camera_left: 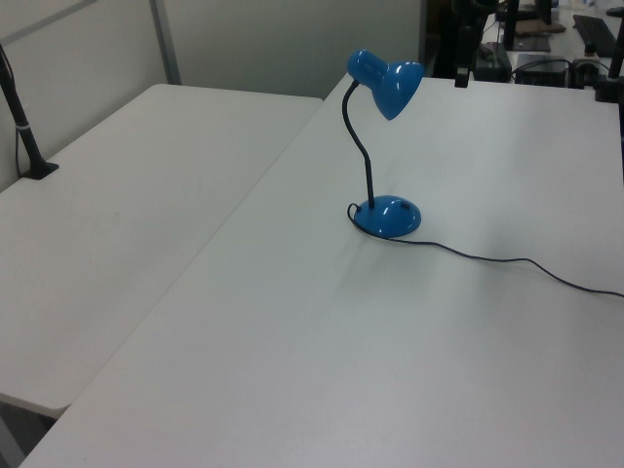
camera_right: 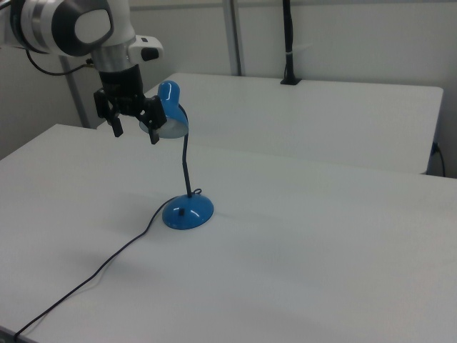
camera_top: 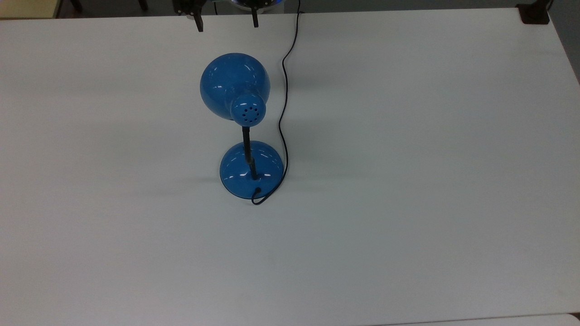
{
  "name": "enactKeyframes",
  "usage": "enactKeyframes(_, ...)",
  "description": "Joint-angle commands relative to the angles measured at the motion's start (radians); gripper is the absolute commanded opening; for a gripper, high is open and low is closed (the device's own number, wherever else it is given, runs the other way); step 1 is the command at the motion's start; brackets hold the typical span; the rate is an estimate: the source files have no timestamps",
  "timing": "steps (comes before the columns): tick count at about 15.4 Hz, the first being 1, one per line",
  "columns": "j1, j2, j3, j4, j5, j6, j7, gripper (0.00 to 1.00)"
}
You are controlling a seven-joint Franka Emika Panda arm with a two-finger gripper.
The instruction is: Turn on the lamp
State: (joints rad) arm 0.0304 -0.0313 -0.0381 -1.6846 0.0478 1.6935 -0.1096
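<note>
My gripper hangs in the air with its fingers apart and nothing between them. The lamp stands upright in the middle of the white table, its cord running away. I read no writing on anything

The robot's arm is white and grey, and it comes in from the right view's upper left. Its black gripper hangs off the end and points straight down, up in the air. The two fingers are spread wide apart with nothing between them, and in the top view the gripper pokes in at the top edge with its two dark tips far from each other.
</note>
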Motion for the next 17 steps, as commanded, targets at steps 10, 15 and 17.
enactKeyframes(10, 0.003, -0.002, 0.001, -0.004, 0.007, 0.017, 0.021, 1.0)
enactKeyframes(15, -0.017, -0.013, -0.008, -0.006, -0.06, -0.072, -0.245, 1.0)
enactKeyframes(17, -0.035, -0.01, -0.011, -0.015, -0.066, -0.088, -0.378, 1.0)
